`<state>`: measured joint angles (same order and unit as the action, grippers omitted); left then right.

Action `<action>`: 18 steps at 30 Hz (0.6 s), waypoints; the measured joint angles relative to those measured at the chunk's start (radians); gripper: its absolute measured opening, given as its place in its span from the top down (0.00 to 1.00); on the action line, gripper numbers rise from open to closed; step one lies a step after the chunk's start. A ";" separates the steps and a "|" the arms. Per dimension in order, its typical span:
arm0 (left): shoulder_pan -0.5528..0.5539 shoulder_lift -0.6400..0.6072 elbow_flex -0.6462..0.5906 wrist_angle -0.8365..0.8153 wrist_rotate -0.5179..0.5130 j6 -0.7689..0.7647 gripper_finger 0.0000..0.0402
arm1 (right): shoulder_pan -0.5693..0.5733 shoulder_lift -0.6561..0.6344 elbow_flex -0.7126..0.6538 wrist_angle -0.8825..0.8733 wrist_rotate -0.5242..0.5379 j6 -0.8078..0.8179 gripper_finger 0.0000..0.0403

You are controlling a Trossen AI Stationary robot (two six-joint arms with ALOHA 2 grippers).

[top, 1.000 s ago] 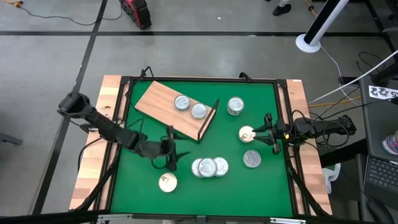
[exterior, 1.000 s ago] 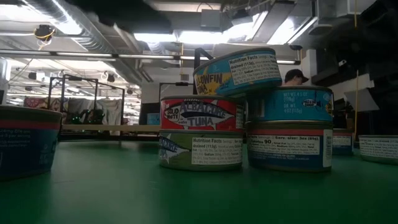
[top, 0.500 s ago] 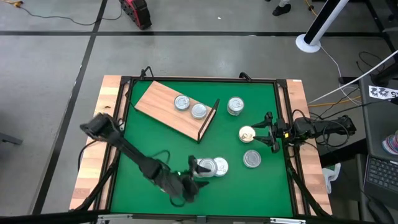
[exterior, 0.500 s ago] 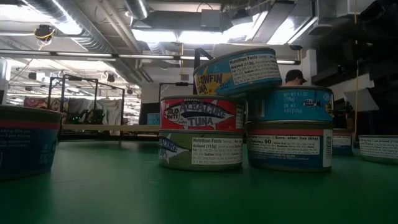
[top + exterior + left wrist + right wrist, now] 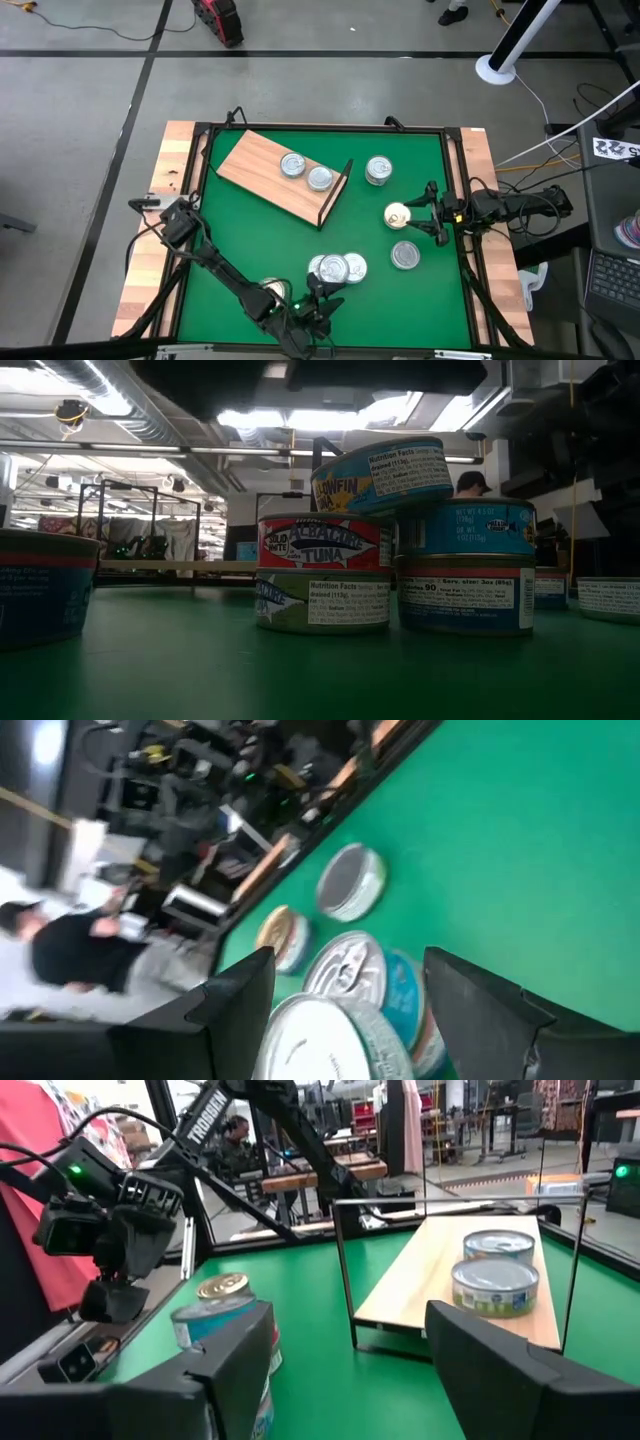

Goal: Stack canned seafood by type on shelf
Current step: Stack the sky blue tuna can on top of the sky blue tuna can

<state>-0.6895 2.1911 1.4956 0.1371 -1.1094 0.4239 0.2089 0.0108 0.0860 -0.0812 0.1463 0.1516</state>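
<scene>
Left gripper (image 5: 322, 303) fingers apart just short of the tuna-can cluster (image 5: 336, 268), nearer than spread right gripper (image 5: 424, 212) beside gold-topped can (image 5: 397, 214).

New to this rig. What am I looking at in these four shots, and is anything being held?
It is a two-armed robot at a table with a green mat. The high view looks straight down. The low view sits at mat height, so the cans look huge. The other two pictures come from cameras on each wrist, looking out past that arm's own dark fingers.

On the mat lies a wooden shelf with a black wire end and two cans on it. More cans sit loose on the mat, and a cluster of cans is piled near the front edge.

The left gripper is open, right by that cluster, with the pile showing between its fingers in its wrist view. The right gripper is open beside a gold-topped can. Neither holds anything.
</scene>
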 joint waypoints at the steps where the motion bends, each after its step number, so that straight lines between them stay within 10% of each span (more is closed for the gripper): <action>1: -0.003 0.008 0.002 0.000 -0.013 -0.007 0.37 | 0.000 0.000 0.000 -0.007 0.000 0.000 0.35; 18: -0.003 0.020 0.003 -0.199 -0.029 -0.137 0.37 | 0.000 0.000 0.000 -0.027 0.000 0.000 0.35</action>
<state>-0.6928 2.2112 1.4990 -0.0616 -1.1387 0.2873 0.2089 0.0109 0.0864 -0.1078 0.1459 0.1516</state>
